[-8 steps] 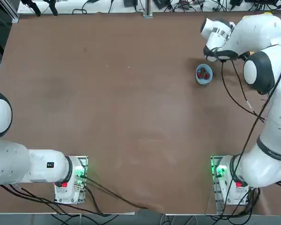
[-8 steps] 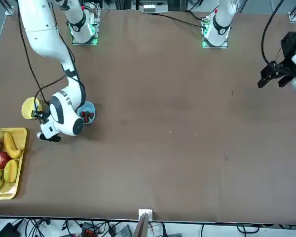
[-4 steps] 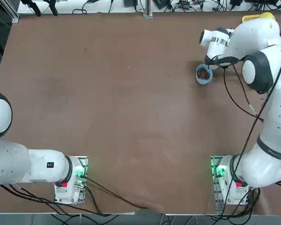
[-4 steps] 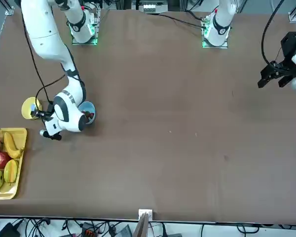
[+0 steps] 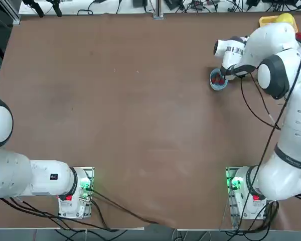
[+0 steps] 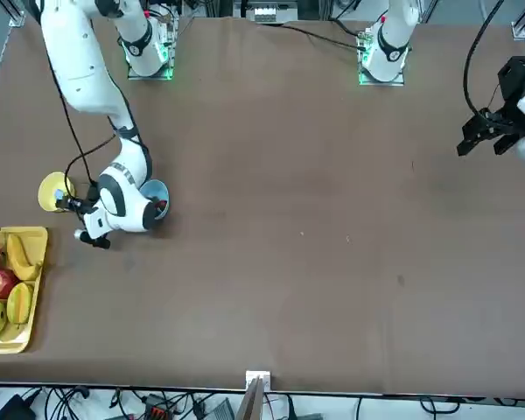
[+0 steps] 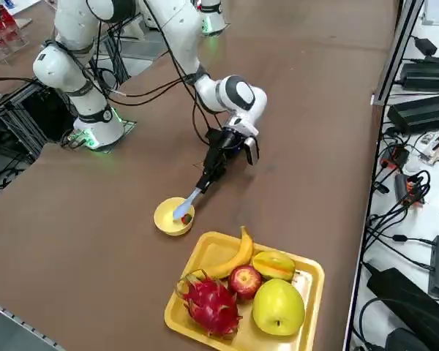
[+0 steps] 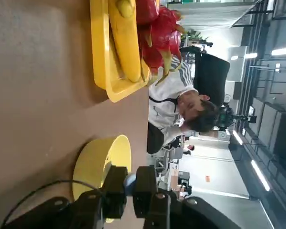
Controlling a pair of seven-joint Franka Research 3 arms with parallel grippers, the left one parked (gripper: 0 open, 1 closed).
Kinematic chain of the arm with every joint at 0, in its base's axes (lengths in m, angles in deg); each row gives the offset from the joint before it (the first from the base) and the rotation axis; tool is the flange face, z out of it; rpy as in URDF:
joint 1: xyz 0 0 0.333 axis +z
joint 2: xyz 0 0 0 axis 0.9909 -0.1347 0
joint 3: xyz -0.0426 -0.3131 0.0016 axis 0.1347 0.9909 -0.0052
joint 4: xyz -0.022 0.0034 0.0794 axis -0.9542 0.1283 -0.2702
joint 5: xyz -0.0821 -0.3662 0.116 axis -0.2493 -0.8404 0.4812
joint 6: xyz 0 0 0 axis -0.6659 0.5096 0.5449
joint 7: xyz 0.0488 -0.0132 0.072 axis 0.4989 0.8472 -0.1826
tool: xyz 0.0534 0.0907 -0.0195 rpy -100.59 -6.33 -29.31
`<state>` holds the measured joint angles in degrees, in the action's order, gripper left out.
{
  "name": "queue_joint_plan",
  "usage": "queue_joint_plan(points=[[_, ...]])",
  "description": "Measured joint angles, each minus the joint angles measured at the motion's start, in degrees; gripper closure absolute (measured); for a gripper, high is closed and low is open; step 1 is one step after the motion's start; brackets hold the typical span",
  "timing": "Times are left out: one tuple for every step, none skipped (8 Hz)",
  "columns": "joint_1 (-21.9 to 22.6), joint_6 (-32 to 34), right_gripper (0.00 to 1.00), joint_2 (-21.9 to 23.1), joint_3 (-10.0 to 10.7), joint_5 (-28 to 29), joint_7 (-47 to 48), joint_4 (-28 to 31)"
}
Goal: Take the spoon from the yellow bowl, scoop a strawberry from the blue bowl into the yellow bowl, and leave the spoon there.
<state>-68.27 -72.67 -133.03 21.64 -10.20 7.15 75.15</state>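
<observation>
My right end effector (image 7: 211, 170) is clamped on the spoon (image 7: 189, 202), its tip beside a strawberry (image 7: 185, 217) in the yellow bowl (image 7: 168, 220), near the table's far right corner. I see the blue bowl (image 5: 216, 82) just beside it toward the table's middle, and the yellow fruit tray (image 7: 208, 252) at the far edge.

Yellow bowl (image 7: 173, 218), pale-blue spoon (image 7: 188, 201)

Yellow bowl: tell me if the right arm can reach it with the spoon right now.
Probably yes: the right gripper, fingers shut on the spoon, holds its tip over the yellow bowl; nothing lies between.
</observation>
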Motion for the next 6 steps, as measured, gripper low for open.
queue_joint_plan(points=[[-0.09, -0.02, 0.88, -0.26, 0.00, -0.21, 0.60, 0.44], [-0.11, -0.10, 0.85, -0.33, 0.00, -0.22, 0.81, 0.78], [-0.12, -0.35, 0.84, -0.34, 0.00, -0.22, 0.85, 0.96], [-0.12, -0.49, 0.77, -0.35, 0.00, -0.22, 0.88, 0.98], [-0.12, -0.57, 0.60, -0.35, 0.00, -0.22, 0.88, 0.98], [-0.11, -0.60, 0.43, -0.35, -0.01, -0.24, 0.88, 0.98]])
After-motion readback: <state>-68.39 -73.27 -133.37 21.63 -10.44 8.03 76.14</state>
